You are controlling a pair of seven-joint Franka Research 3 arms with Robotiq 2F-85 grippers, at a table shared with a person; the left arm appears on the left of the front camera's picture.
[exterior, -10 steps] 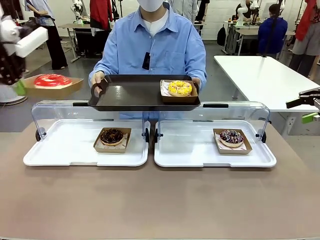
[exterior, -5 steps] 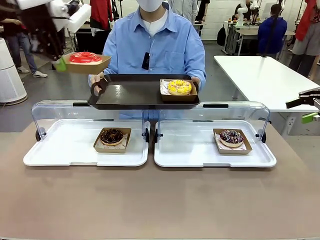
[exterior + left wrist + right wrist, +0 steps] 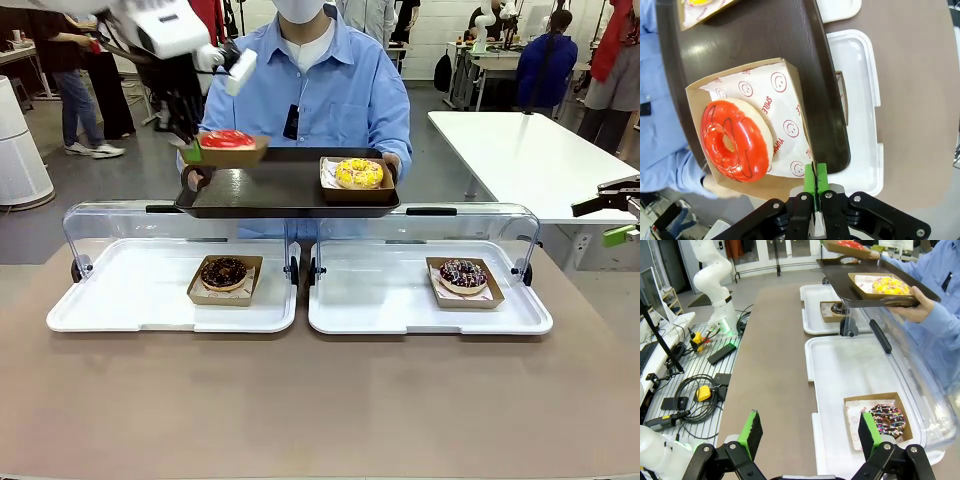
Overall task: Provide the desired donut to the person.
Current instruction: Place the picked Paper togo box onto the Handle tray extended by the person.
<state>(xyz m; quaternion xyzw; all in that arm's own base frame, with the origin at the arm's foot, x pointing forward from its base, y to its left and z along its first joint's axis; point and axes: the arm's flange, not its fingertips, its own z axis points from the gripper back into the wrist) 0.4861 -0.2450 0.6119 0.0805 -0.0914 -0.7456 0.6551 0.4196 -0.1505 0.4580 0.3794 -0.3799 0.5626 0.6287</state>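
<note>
Right now my left pincer [image 3: 815, 176] is clamped narrow on just the edge of the cardboard tray [image 3: 785, 80] that carries the red-glazed donut [image 3: 228, 139], near the bottom centre of the wrist frame. That thin pinch is my worry: the tray hangs out sideways from one wall, so a jolt could let the cardboard bend or slip and tip the donut out.

Below it lies the dark serving tray [image 3: 280, 190], held by the person [image 3: 320, 90] at upper centre of the front frame. My load sits over its left end, close to the rim; letting go too near that rim could drop it onto the white display trays [image 3: 130, 290] on the bench [image 3: 320, 400]. A push could also rock the serving tray and shift the yellow donut [image 3: 359, 175].

My right pincer [image 3: 810, 432] stands wide and empty, low in its own frame.
</note>
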